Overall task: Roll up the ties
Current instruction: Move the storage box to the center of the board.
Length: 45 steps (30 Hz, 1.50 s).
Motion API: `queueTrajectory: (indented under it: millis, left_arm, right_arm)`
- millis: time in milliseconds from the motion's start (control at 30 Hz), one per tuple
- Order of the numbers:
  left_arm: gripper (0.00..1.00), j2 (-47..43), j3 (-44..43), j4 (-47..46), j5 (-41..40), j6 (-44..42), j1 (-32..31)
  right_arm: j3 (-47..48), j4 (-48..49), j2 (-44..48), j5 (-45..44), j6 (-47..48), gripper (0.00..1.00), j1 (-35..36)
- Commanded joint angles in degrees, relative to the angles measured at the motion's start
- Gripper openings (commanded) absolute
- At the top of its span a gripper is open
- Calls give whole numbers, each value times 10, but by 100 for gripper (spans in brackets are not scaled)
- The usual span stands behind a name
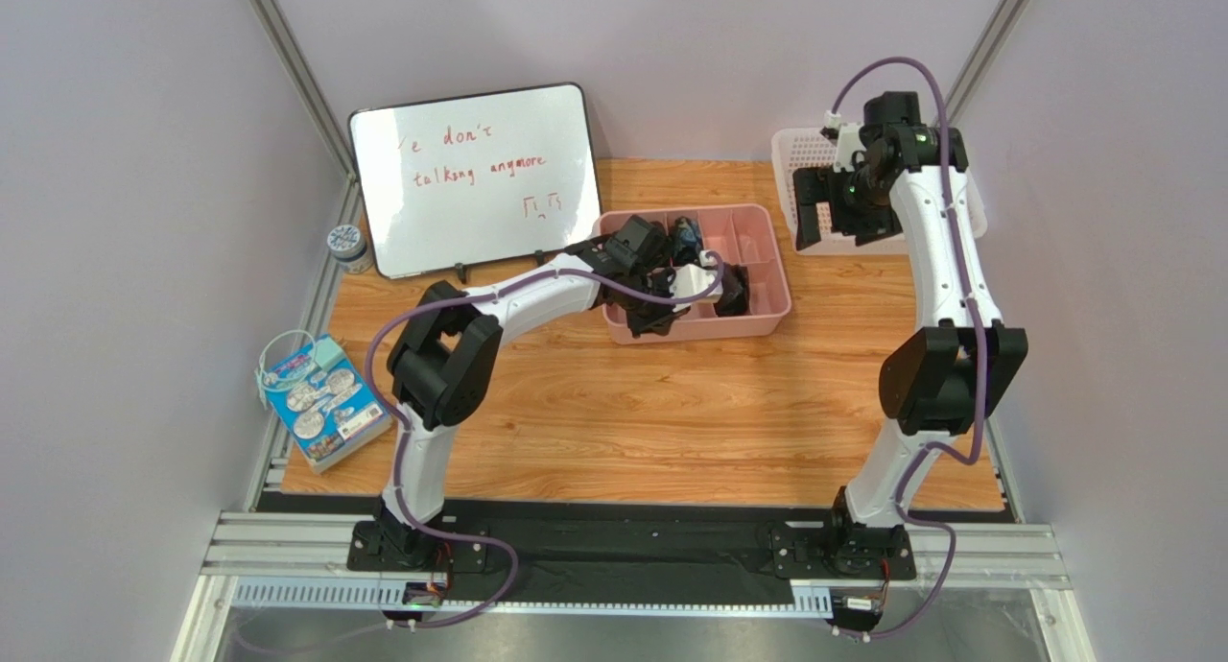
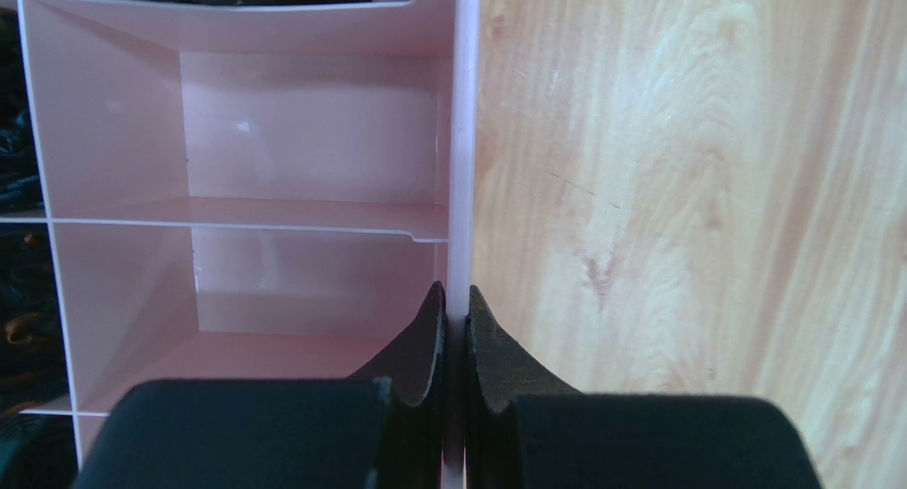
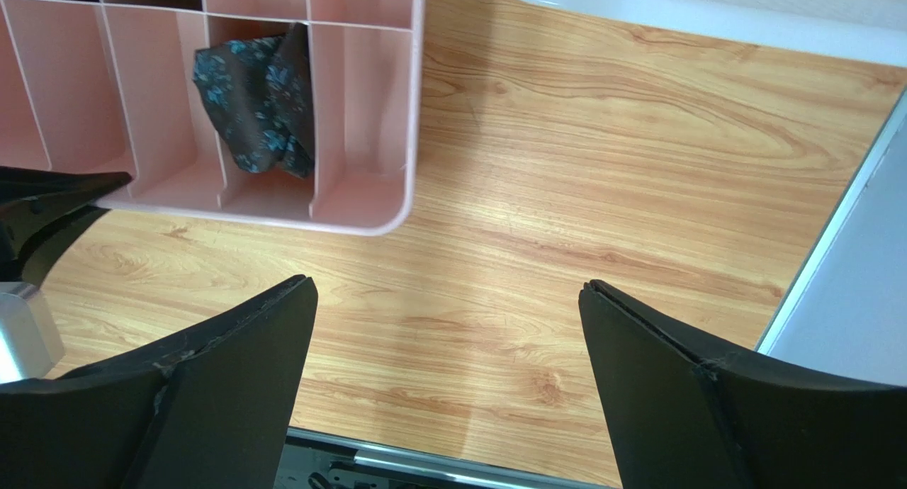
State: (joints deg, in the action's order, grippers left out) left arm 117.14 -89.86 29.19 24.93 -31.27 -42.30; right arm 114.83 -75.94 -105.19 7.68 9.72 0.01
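From above, the left arm bends forward over the wooden table (image 1: pixel 692 418), its left gripper (image 1: pixel 678 281) lowered into the pink plastic compartment tray (image 1: pixel 750 241). The right arm reaches far, with the right gripper (image 1: pixel 836 209) by a white slatted basket (image 1: pixel 790 151). The tray's dark contents blur into the gripper.

At the left wrist, the left gripper (image 2: pixel 456 298) is pinched tight on the tray's thin side wall (image 2: pixel 460 138). Dark ties (image 2: pixel 16 138) are cut off at the frame's left edge.

At the right wrist, the right gripper (image 3: pixel 447 292) is spread wide and empty above bare wood. A dark blue-flecked tie (image 3: pixel 261 101) sits bunched one compartment in from the tray's corner.
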Motion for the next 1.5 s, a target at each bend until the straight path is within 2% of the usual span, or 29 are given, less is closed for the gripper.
queueTrajectory:
  millis: [0,200,333,533,633,800,867,900,967,1000,1033,1067,1100,1300,1367,1467]
  left_arm:
    - [0,43,-63,50,8,-91,6]
    - [0,66,-115,70,40,-119,0]
    - [0,81,-129,55,16,-102,3]
    - [2,140,-201,33,-9,-63,26]
    - [6,165,-232,21,-28,-78,35]
    - [15,187,-268,4,-25,-166,45]
    - [22,190,-268,-7,-39,-191,51]
    - [36,192,-266,-28,-46,-204,54]
    - [51,194,-267,-54,-71,-204,64]
    - [76,194,-270,-70,-74,-204,66]
    - [83,194,-275,-78,-79,-191,73]
    - [86,187,-289,-84,-79,-185,75]
    - [99,181,-297,-87,-81,-178,77]
    - [99,76,-319,-126,-112,-86,77]
    - [100,21,-315,-112,-133,-52,76]
    - [99,-57,-301,-34,-150,-7,75]
  right_arm:
    - [4,6,14,23,-6,100,-32]
    - [-7,6,9,28,-11,100,-47]
    - [-12,7,8,30,-11,100,-48]
    - [-16,4,7,32,-11,100,-49]
    - [-19,6,7,33,-12,100,-51]
    - [-22,4,11,38,-14,100,-52]
    - [-25,4,16,37,-12,100,-52]
    - [-27,3,17,37,-12,100,-52]
    - [-29,3,25,37,-9,100,-53]
    - [-29,2,28,37,-8,100,-53]
    - [-27,3,35,37,-8,100,-54]
    - [-24,4,38,42,-6,100,-54]
    - [-22,3,42,44,-3,100,-56]
    - [21,21,77,85,12,100,-85]
    - [30,27,94,92,32,100,-93]
    - [20,37,112,112,47,100,-107]
